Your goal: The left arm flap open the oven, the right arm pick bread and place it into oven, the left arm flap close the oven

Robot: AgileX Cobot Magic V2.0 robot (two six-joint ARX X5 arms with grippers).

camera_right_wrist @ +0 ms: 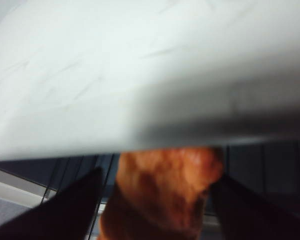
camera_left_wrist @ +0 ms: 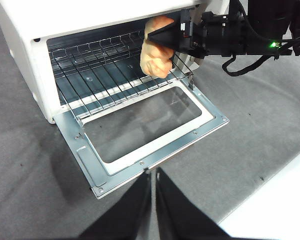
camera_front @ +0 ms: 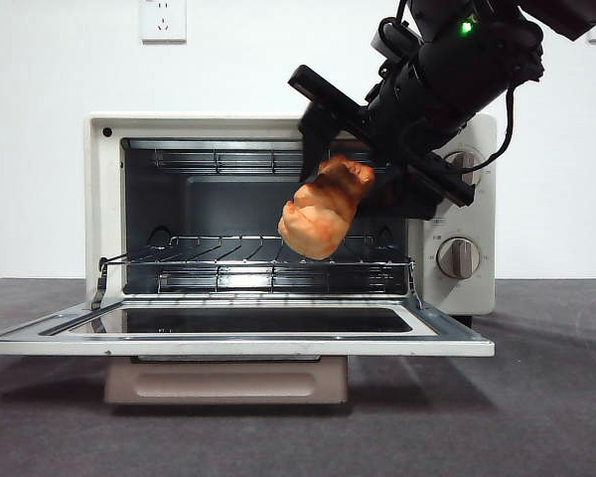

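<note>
Front view: the oven [camera_front: 278, 214] stands with its door [camera_front: 238, 333] dropped flat. The right gripper [camera_front: 353, 184] is releasing the bread [camera_front: 325, 209] in the opening, above the wire rack [camera_front: 258, 263], with clear room below.

Left wrist view: the left gripper [camera_left_wrist: 153, 172], jaws nearly together and empty, hovers off the door's front edge.

Right wrist view: the oven's top edge looms just above the bread [camera_right_wrist: 165, 190].

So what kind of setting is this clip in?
Likely a lab test bench, not a kitchen: a lone toaster oven on a dark grey mat, a bare white wall with a socket, and the right gripper releasing bread.
</note>
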